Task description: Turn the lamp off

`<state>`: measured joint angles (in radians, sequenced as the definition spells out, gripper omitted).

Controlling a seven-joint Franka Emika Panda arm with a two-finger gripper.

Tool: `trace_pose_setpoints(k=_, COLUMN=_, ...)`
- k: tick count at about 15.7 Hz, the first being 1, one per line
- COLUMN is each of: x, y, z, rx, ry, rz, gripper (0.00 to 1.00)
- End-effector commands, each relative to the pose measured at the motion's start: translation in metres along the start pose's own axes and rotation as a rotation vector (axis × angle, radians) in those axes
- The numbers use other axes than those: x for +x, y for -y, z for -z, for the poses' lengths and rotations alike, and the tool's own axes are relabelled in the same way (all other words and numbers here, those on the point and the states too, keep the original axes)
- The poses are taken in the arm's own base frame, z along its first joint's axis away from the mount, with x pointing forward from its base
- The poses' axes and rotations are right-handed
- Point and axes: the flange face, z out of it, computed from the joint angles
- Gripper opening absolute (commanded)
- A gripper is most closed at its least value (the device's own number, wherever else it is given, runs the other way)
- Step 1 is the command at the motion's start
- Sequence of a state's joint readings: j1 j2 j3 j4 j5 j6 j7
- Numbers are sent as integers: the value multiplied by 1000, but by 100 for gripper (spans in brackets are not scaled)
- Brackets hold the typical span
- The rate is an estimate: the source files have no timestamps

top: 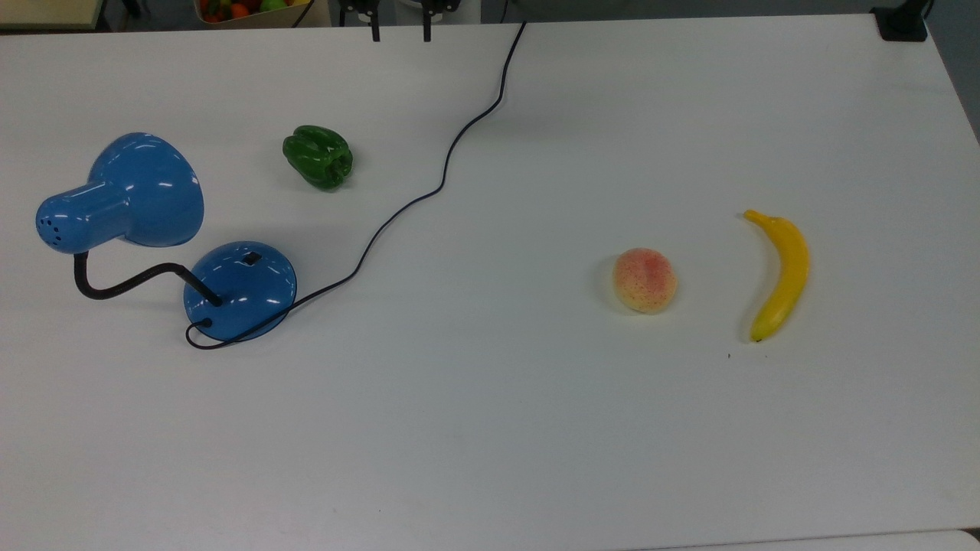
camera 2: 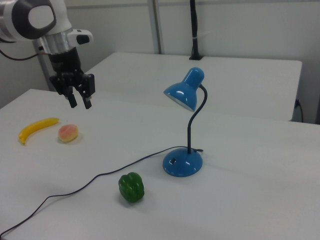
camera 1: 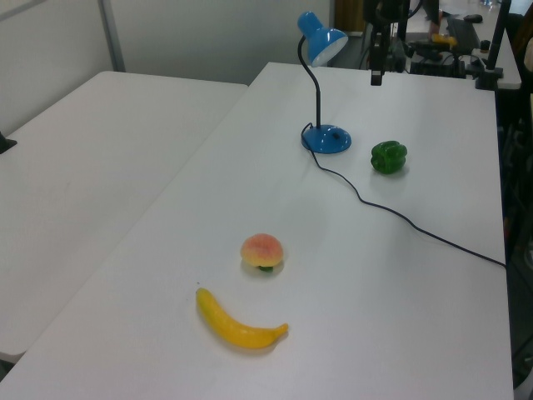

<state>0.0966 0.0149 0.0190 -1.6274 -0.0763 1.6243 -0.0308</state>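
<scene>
Gripper (camera 2: pixel 80 99) is hanging high over the table's far edge in the top view, fingers spread and holding nothing, while the lamp (top: pixel 240 290) is sitting well away toward the top view's lower left, switch (top: pixel 250 259) facing up on its base.

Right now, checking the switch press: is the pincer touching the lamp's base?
No, in the right view the pincer hangs open in the air, well apart from the lamp's base.
</scene>
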Motion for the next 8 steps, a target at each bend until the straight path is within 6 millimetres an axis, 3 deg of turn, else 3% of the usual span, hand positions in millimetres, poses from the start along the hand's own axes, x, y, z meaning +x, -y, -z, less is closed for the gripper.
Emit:
trace_pose_setpoints(k=1, x=-9, y=-6, z=5, rx=9, ry=10, rz=1, gripper=100)
trace_pose_setpoints(k=8, x=-17, y=-24, z=24, rx=8, ry=13, rz=-31, gripper=100)
